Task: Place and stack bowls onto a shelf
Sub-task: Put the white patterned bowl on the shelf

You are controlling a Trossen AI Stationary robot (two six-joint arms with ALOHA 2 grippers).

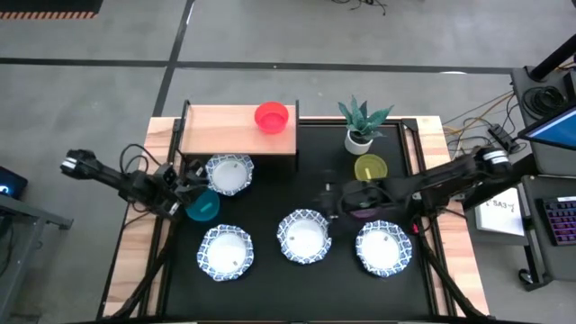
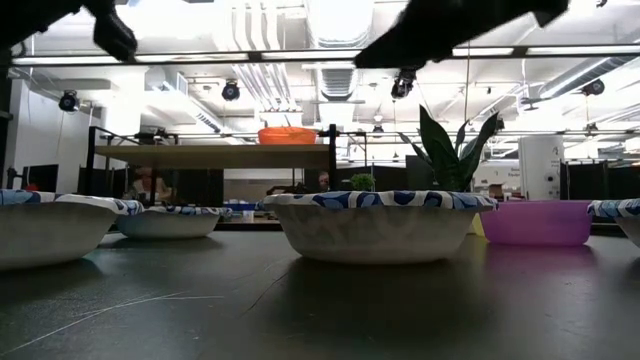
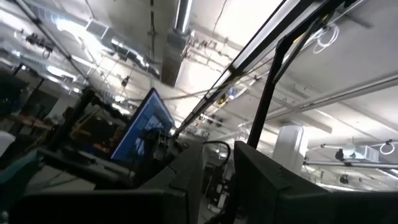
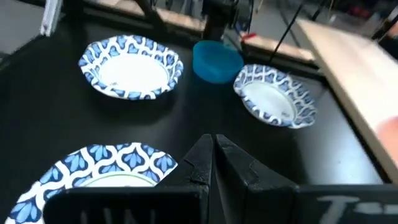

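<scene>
The wooden shelf (image 1: 225,131) stands at the table's far left, and the red bowl (image 1: 271,116) sits on its right end. Four white bowls with blue rims rest on the tabletop: (image 1: 229,174), (image 1: 226,252), (image 1: 303,236), (image 1: 384,248). The yellow-green bowl (image 1: 370,167) stands near the plant. The purple bowl (image 2: 535,222) lies mostly under my right arm. My right gripper (image 1: 326,198) hovers shut near the middle white bowl (image 4: 93,171). My left gripper (image 1: 183,189) is open beside a teal bowl (image 1: 202,205), tipped upward, with nothing between its fingers.
A small white pot with a green plant (image 1: 359,135) stands at the far edge, right of the shelf. The shelf's black legs (image 1: 185,135) rise near my left arm. Bare black tabletop (image 1: 270,193) lies between the bowls in the middle.
</scene>
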